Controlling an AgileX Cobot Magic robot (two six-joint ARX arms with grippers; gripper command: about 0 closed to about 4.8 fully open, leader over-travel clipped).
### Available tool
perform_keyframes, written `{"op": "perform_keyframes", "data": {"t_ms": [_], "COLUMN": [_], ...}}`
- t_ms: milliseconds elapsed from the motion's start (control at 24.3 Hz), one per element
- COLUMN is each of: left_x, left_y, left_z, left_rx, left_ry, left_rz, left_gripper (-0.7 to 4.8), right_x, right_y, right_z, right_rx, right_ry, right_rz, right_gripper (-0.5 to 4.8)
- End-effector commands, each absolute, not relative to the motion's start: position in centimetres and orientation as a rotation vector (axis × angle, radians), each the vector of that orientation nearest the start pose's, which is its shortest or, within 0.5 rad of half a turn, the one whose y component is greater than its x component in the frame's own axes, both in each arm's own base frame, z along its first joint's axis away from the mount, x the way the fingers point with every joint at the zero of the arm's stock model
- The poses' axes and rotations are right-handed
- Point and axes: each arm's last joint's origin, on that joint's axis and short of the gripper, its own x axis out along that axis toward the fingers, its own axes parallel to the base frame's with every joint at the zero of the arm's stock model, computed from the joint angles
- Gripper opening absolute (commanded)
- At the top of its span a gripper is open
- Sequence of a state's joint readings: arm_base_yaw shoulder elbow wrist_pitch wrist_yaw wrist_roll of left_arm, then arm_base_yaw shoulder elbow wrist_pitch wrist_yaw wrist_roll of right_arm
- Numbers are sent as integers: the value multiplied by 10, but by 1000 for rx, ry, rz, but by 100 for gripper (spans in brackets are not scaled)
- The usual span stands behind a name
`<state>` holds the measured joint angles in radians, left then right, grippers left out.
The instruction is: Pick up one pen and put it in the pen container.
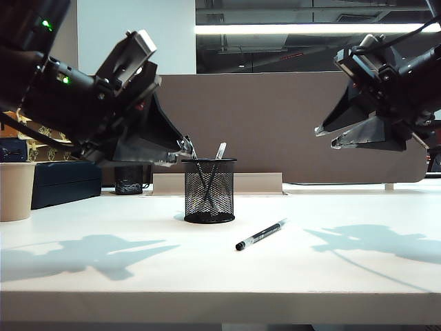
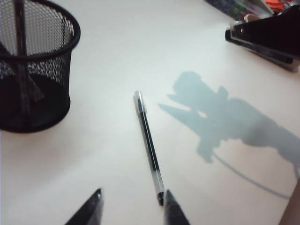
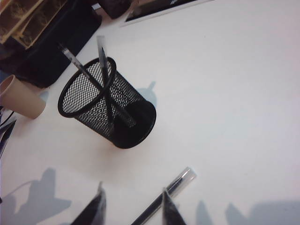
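One pen point(image 1: 260, 235) lies flat on the white table, right of and nearer than the pen container point(image 1: 209, 189), a black mesh cup holding two pens. My left gripper point(image 1: 183, 152) hangs in the air just left of the cup's rim, open and empty. In the left wrist view its jaws point(image 2: 132, 199) stand apart above the table, with the pen point(image 2: 149, 140) and container point(image 2: 35, 70) beyond. My right gripper point(image 1: 326, 138) is high at the right, open and empty. In the right wrist view the gripper point(image 3: 133, 199) hovers over the pen point(image 3: 174, 189), with the container point(image 3: 105, 105) beyond.
A beige cup point(image 1: 15, 189) stands at the left edge, with a dark box point(image 1: 65, 181) and a small dark cup point(image 1: 129, 179) behind it. A brown partition point(image 1: 275, 124) closes the back. The beige cup point(image 3: 21, 98) also shows in the right wrist view.
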<state>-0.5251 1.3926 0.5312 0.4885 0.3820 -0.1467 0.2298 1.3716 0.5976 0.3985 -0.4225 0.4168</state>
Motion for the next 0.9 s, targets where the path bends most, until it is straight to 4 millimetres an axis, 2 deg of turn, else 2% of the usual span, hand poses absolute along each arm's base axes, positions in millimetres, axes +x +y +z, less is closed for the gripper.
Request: {"op": "perform_keyframes", "data": {"t_ms": [41,329,411,575,699,904], "left_x": [226,222,226,234,236,237], "left_y": [-152,-191,-202,-208,-209,-210], "left_z": [187,191,189,182,175,168], "left_rx": [-78,68,79,85,95,107], "left_ry": [427,427,440,462,485,509], "left_rz": [-897,-978,-994,-986,-963,-940], "left_gripper": [154,154,154,158,215,217], "right_x": [266,268,270,272,276,282], "right_y": [77,78,78,78,78,79], "right_z": [201,200,203,207,213,220], "right_rx": [434,433,432,427,422,413], "right_ry": [508,514,495,465,444,418], "right_rz": [565,564,565,549,538,523], "right_gripper": [150,150,179,182,182,182]}}
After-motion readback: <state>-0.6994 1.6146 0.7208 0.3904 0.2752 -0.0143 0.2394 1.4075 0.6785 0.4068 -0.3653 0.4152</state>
